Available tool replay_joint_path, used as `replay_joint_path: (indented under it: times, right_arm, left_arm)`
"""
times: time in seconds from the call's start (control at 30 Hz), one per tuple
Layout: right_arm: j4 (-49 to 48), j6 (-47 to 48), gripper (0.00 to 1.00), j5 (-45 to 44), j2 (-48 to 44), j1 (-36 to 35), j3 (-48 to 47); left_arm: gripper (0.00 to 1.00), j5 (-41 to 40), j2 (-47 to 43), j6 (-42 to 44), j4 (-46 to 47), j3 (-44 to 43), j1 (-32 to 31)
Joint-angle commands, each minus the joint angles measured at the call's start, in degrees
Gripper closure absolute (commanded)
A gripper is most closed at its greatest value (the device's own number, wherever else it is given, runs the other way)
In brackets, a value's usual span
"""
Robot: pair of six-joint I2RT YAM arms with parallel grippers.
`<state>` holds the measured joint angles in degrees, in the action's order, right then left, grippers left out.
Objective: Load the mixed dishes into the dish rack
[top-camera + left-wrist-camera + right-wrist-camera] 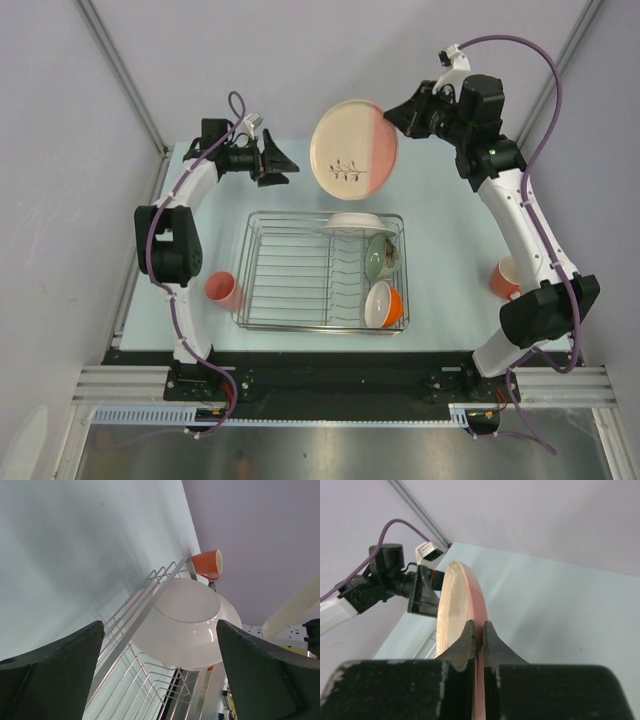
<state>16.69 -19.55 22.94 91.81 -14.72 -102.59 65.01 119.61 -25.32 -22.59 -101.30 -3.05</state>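
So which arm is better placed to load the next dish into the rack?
Right: the right gripper holds the large plate by its rim near the far edge of the dish rack; the left gripper is open and empty.

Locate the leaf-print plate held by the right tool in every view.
Top external: leaf-print plate at upper centre, above the dish rack in the picture, with the right tool on its pink rim.
Left wrist: not in it; the white dish there stands in the rack.
Right wrist: centre, edge-on, pinched between the fingers.
Shared landmark: the open left tool.
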Motion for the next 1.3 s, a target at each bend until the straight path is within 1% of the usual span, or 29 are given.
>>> replay_joint_path:
  times: [0.0,0.07,0.17,0.3,0.37,0.57,0.8,0.87,1.03,1.1,1.2,1.27]
  right_arm:
    - [0.35,1.44,1.0,0.35,-6.81,-2.94,-4.55]
    - [1.94,2.15,1.0,0.09,-8.3,-3.73,-4.55]
    - [5.54,4.08,1.0,-0.35,-9.37,-5.23,-4.12]
    - [11.68,8.12,1.0,-3.42,-10.77,-9.78,-2.71]
    - [12.4,8.39,1.0,-4.13,-11.39,-10.85,-1.22]
    - [12.32,9.79,1.0,-5.01,-14.29,-13.23,7.74]
    - [16.35,14.36,1.0,-5.62,-13.85,-15.6,8.72]
    - [17.32,15.85,1.0,-6.41,-14.03,-17.43,8.72]
    - [19.61,19.28,1.0,-10.01,-14.55,-21.13,9.25]
    - [20.13,21.29,1.0,-12.81,-14.91,-23.94,9.51]
    - [21.54,22.27,1.0,-14.32,-14.47,-25.18,9.68]
    - [20.85,22.45,1.0,-14.76,-14.55,-25.27,10.82]
  left_arm:
    - [0.0,-2.17,-2.02,5.98,-4.47,1.36,0.06]
    - [0.0,-2.78,-1.84,8.44,-7.19,1.45,0.06]
    - [0.0,-3.66,-1.93,9.85,-9.04,1.36,0.15]
    - [0.0,-4.37,-2.72,10.29,-9.23,0.93,0.15]
    - [0.0,-4.37,-2.89,10.2,-9.31,0.49,0.15]
    - [0.0,-4.72,-3.68,10.99,-10.1,0.22,0.15]
    - [0.0,-5.07,-3.69,11.7,-11.16,-0.13,0.68]
    - [0.0,-5.07,-3.6,11.7,-11.16,-0.13,0.85]
    - [0.01,-5.25,-3.6,11.79,-11.34,-0.22,0.85]
    - [0.01,-5.33,-3.6,11.79,-11.34,-0.13,0.94]
    - [0.0,-5.25,-3.86,11.7,-11.34,0.05,0.94]
    - [0.0,-5.07,-4.21,11.0,-10.99,0.48,0.85]
